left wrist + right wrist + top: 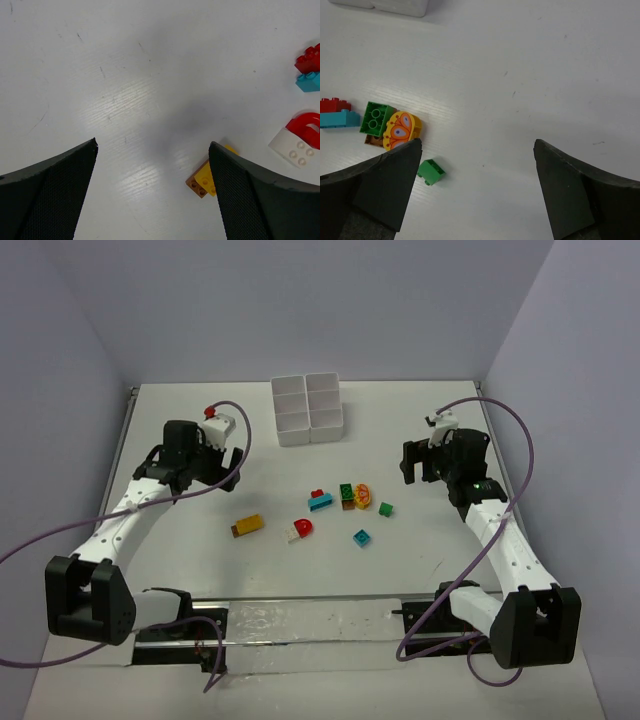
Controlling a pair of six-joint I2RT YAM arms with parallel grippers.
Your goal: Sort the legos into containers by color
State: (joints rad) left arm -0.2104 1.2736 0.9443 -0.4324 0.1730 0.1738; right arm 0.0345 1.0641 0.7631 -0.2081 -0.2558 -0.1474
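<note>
Several legos lie in the table's middle: a yellow and brown brick (247,526), a red and white piece (299,530), a cyan brick with red on top (320,502), a green brick (347,492), an orange-yellow butterfly piece (363,495), a small green brick (386,509) and a small cyan brick (361,537). The white six-compartment tray (308,407) stands at the back. My left gripper (222,467) is open and empty, left of the pile; the yellow and brown brick (206,181) shows by its right finger. My right gripper (418,466) is open and empty, right of the pile; the small green brick (431,171) lies by its left finger.
Purple cables loop from both arms. The table's near edge carries a metal rail (310,620) between the arm bases. Walls close in the back and sides. The tray's corner (400,6) shows at the top left of the right wrist view.
</note>
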